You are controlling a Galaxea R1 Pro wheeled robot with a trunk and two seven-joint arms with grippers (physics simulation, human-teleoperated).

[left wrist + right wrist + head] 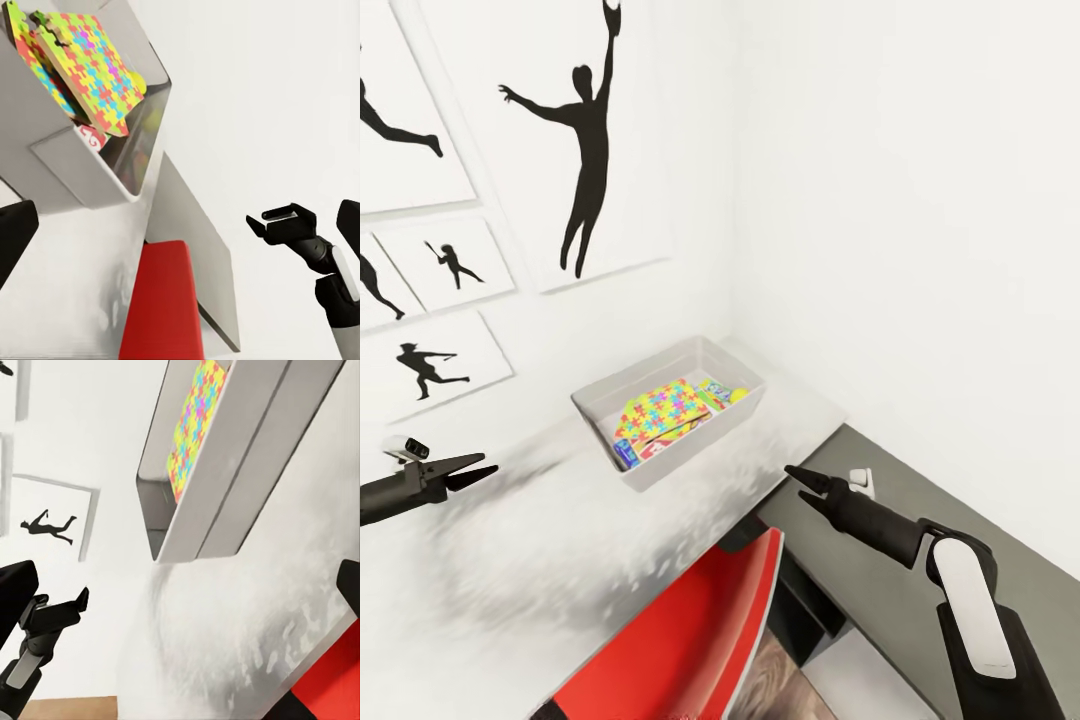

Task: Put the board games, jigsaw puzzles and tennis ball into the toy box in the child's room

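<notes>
Toys sit packed inside the toy box [660,470], the light grey tub at the corner end of the table [510,560]; a jigsaw puzzle [660,412] leans across the top of the pile, tilted because it rests on thicker boxes beneath; a board game [632,452] with red print shows under its lower edge at the near wall of the tub; the tennis ball [739,395] lies at the far end of the tub, wedged beside the puzzle. Both arms hang back from the tub, one on each side of it, touching nothing; the left gripper [472,470] hovers off the tub's short left end with its fingers wide open and empty; the right gripper [800,480] is near the tub's other end over the lower dark grey section, and its fingers also stand apart with nothing between them, as the left wrist view [279,222] shows. A red chair [690,640] stands in front of the table, below the tub. Judging by the full tub and bare tabletop, the loading looks well advanced.
</notes>
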